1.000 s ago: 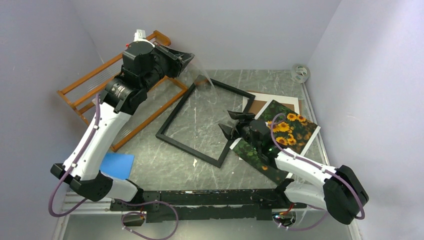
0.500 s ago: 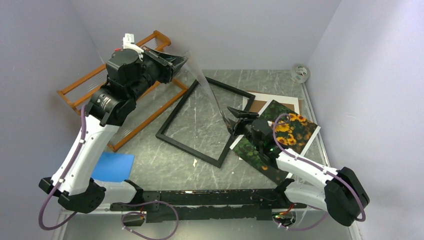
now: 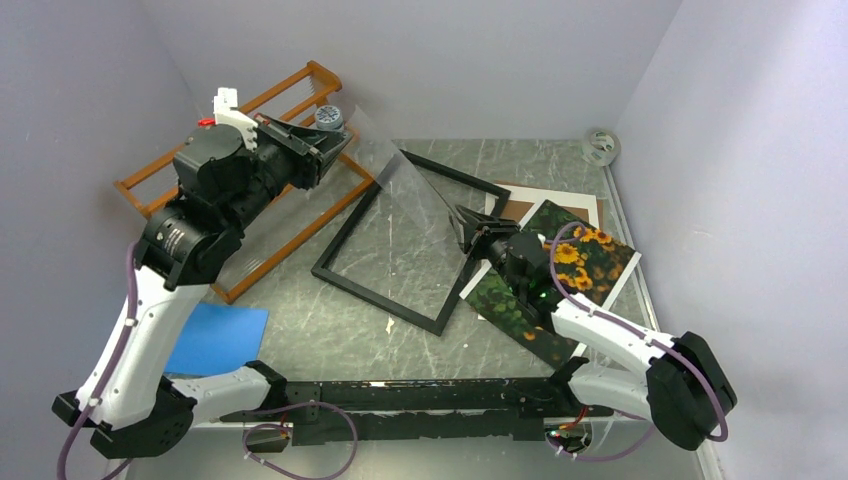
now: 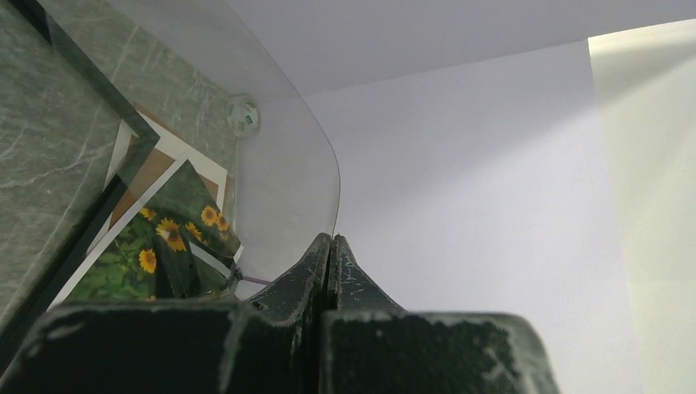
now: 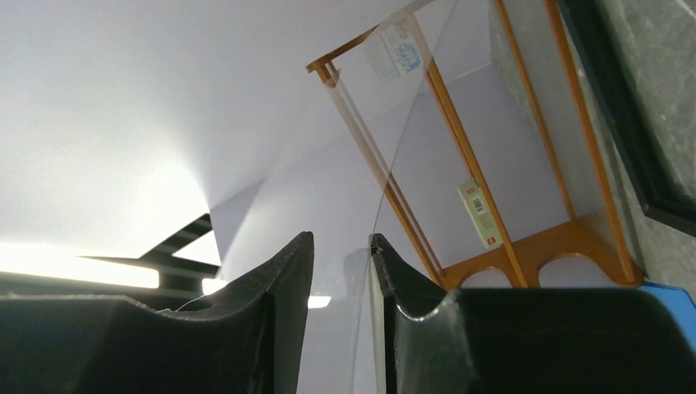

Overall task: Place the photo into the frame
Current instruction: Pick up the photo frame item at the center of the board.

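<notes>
Above the frame [image 3: 375, 299], my left gripper [image 4: 330, 246] pinches the clear sheet [image 3: 400, 185] at one end. The right gripper [image 5: 341, 275] stands narrowly spread around the opposite edge (not clamped). The photo [image 3: 590, 255] lies just beside the frame, under the right arm. Recommendation: close the right gripper before moving the sheet, without twisting it.

One each: photo [image 3: 585, 262], frame [image 3: 380, 300], clear pane [image 3: 400, 180], rack [image 3: 300, 237], blue sheet [image 3: 220, 335], backing board [image 3: 515, 213], tape roll [image 3: 600, 147].
</notes>
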You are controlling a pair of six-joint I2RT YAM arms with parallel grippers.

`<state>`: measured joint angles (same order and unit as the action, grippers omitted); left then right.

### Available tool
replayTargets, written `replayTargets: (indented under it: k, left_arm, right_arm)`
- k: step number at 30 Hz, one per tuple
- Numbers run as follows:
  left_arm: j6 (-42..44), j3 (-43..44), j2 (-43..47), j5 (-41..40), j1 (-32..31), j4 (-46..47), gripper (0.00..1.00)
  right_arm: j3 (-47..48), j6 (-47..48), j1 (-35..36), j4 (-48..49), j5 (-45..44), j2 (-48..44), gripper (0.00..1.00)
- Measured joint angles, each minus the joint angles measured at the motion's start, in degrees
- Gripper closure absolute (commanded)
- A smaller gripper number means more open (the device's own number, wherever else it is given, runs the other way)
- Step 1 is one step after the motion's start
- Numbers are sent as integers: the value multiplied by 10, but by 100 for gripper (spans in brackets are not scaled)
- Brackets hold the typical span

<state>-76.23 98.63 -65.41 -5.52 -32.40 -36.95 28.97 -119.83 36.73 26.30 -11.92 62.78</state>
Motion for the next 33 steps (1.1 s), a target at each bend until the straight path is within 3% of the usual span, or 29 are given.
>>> replayTargets:
  k: [6, 8, 13, 21, 24, 27, 31, 33]
  left_arm:
    - [-1, -10, 21, -7, 0, -17, 97]
    - [-1, -14, 26, -11, 0, -20, 97]
    - [0, -14, 31, -20, 0, -30, 97]
    - [0, -23, 50, -24, 0, -43, 97]
    - [3, -27, 58, -27, 0, -50, 87]
    - [7, -34, 70, -34, 0, -58, 75]
    - [27, -53, 92, -47, 0, -80, 26]
    - [39, -61, 100, -59, 0, -98, 15]
  right_arm:
    - [7, 0, -7, 19, 4, 3, 88]
    - [9, -2, -10, 23, 5, 4, 88]
    - [13, -3, -13, 25, 7, 3, 70]
    - [17, -3, -13, 26, 18, -8, 91]
    - [17, -3, -13, 25, 18, -19, 99]
    - [17, -4, -14, 21, 17, -37, 100]
    - [14, -4, -14, 13, 20, -66, 100]
    - [8, -4, -14, 6, 24, -86, 100]
